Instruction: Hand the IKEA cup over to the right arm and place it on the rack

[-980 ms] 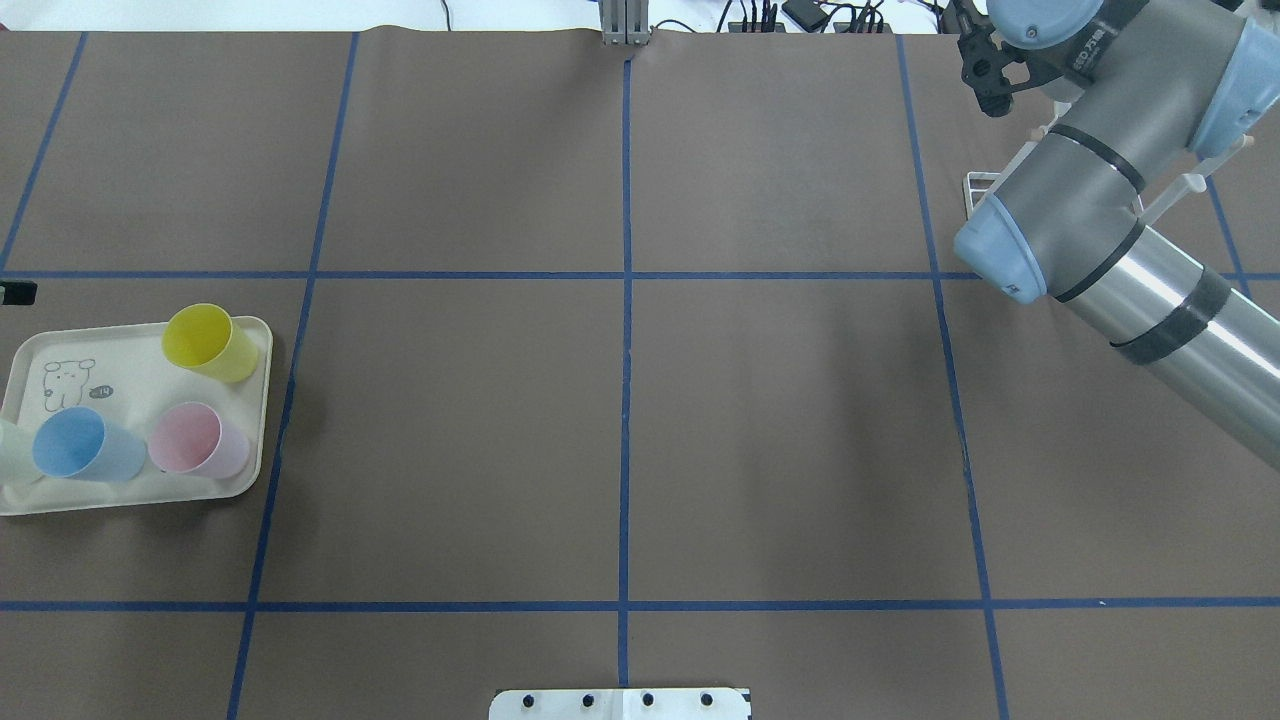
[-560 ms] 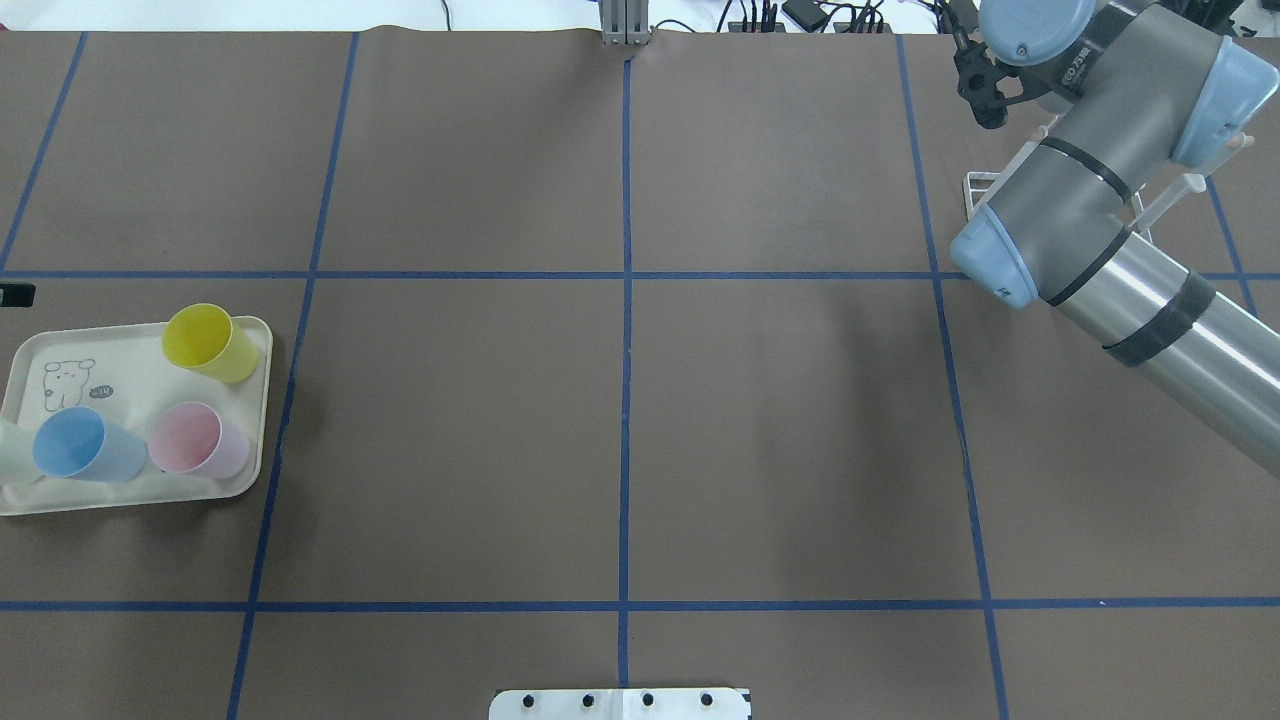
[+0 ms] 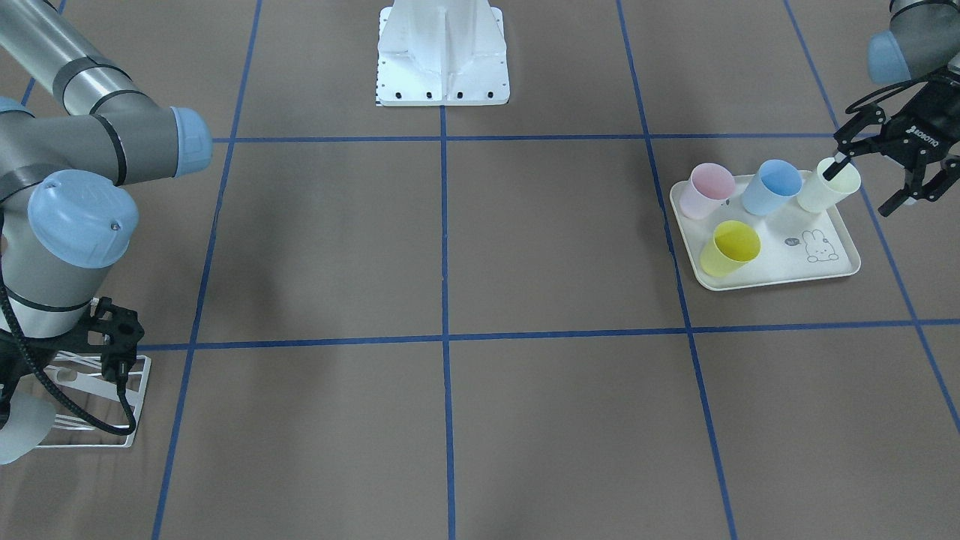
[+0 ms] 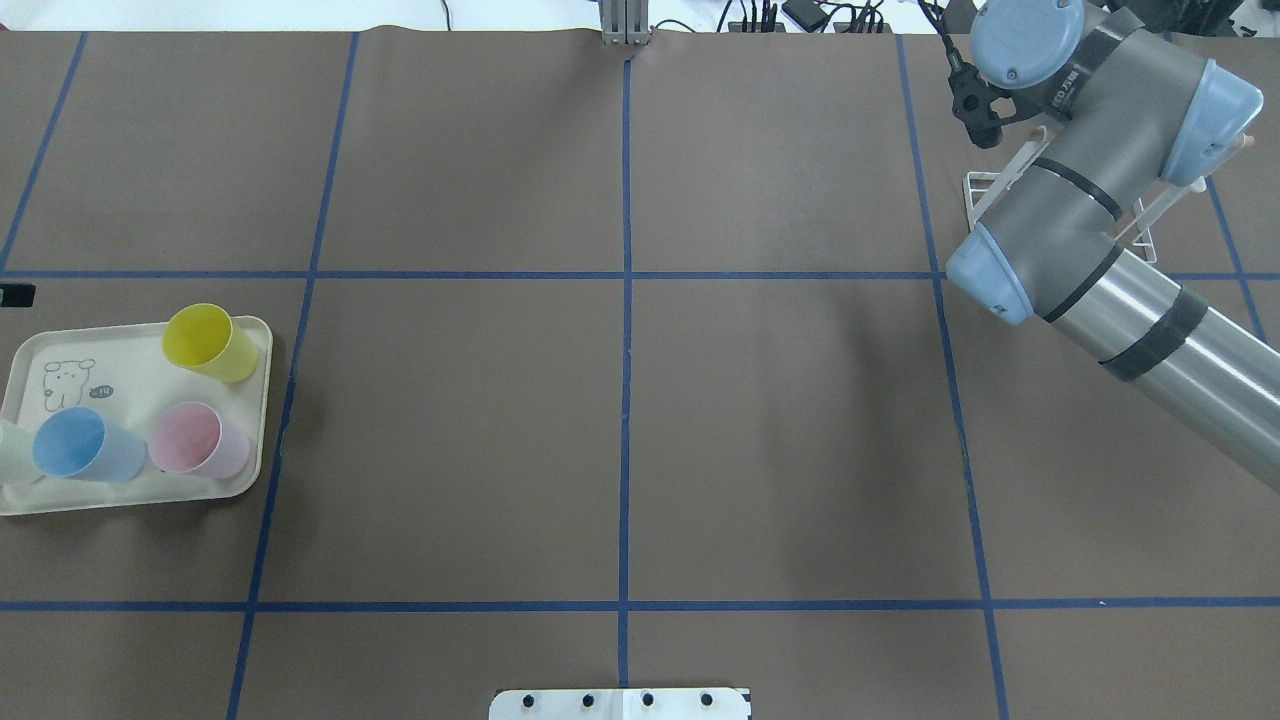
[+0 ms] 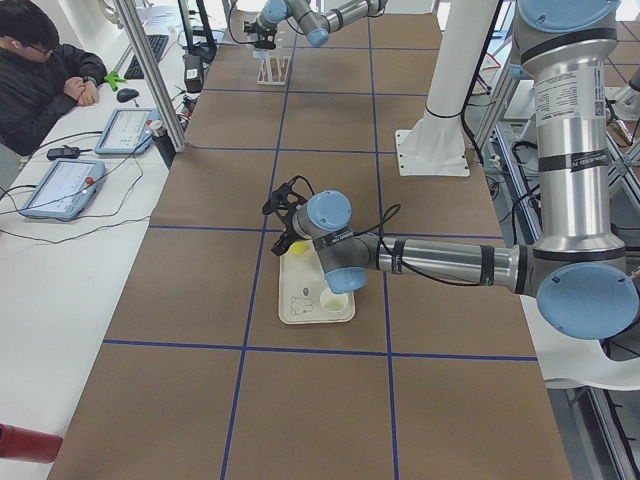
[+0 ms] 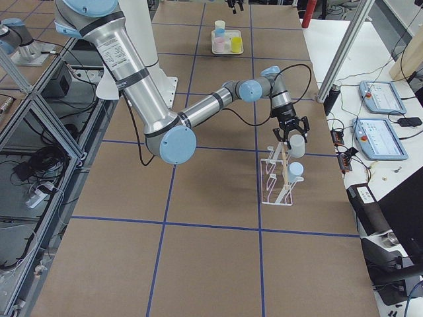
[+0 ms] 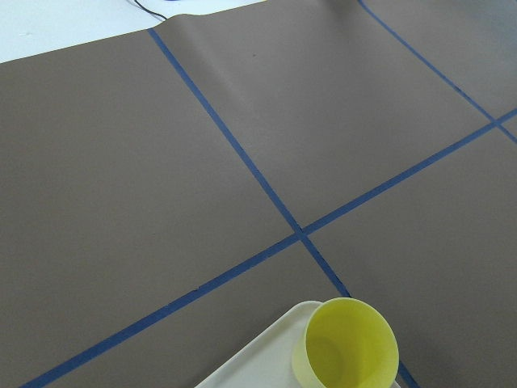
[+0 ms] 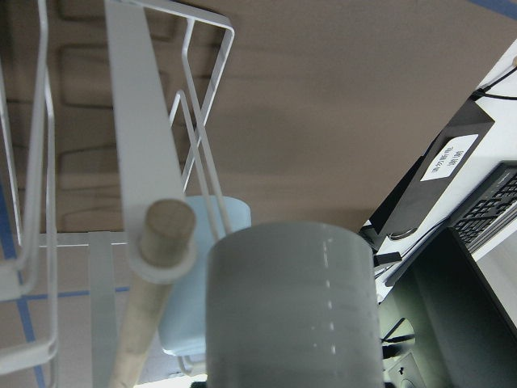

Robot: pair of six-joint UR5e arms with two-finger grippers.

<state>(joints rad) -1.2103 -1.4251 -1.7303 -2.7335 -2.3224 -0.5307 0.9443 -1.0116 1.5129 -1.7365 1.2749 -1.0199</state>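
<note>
Right at the right gripper (image 6: pixel 291 134), the grey cup (image 8: pixel 291 315) is sitting hard up against the jaws and filling the lower part of the wrist view. The fingers themselves are not showing there, so I cannot tell whether they are pressing on the cup or standing loose around it. Just beside the cup, to one side of the jaws, the end of the wooden dowel (image 8: pixel 166 230) is showing. A light blue cup (image 8: pixel 184 315) is already hanging on the rack (image 8: pixel 137 121) just past it, with the white wires spreading away beyond. Over the last second the right arm (image 4: pixel 1060 200) has been swinging its wrist round and easing the gripper closer to the rack's end, while nothing else on the table (image 4: pixel 780 420) has been shifting. That is suggesting the hand-over is done and the cup is being worked onto a free prong, with only seating and release left. Far across the table, the left gripper (image 3: pixel 862 187) is hanging with its jaws wide apart, holding nothing, one fingertip over the mouth of the cream cup (image 3: pixel 825 193) on the tray (image 3: pixel 772 268). Beyond those jaws the bright blue cup (image 3: pixel 772 187), pink cup (image 3: pixel 705 190) and yellow cup (image 3: pixel 729 247) are standing untouched.
</note>
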